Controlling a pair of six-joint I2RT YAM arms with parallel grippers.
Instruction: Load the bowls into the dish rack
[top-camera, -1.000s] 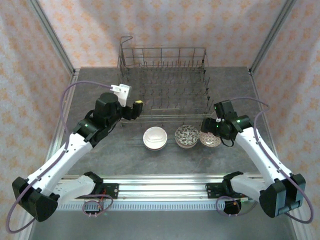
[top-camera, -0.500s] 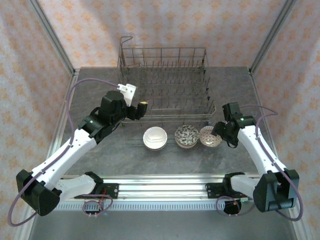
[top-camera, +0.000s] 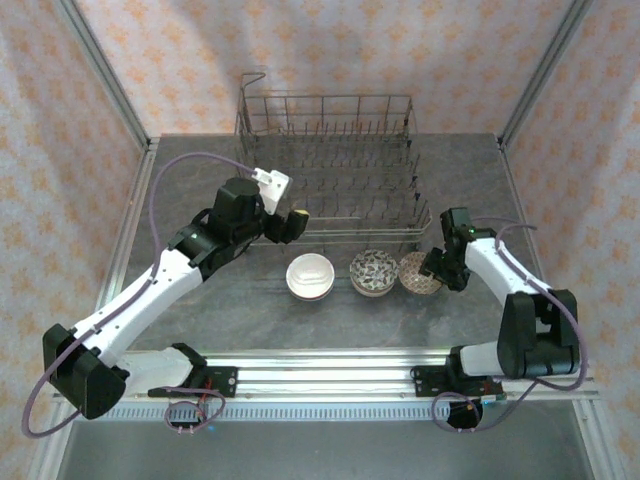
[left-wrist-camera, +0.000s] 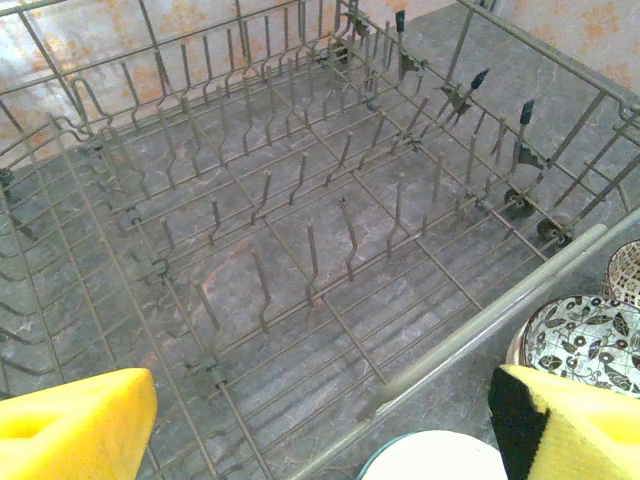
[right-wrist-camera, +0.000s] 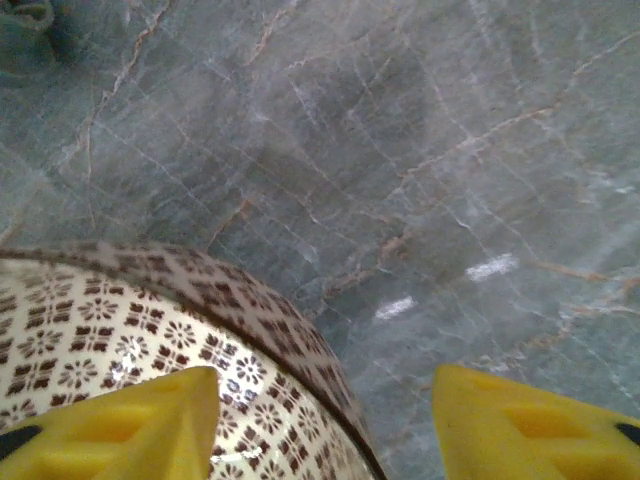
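right claw (right-wrist-camera: 325, 420) spread wide, straddling rim of brown-patterned bowl (right-wrist-camera: 110, 320) on tabletop (right-wrist-camera: 400, 150). left claw (left-wrist-camera: 320, 425) spread wide, dish rack (left-wrist-camera: 300, 230) ahead, white bowl (left-wrist-camera: 435, 457) beneath.

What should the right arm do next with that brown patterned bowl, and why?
Probably close the right gripper on the rim of the brown patterned bowl, perhaps after easing down a little. Its open fingers straddle that rim, one over the bowl's inside and one outside above the table, so a grasp looks lined up.
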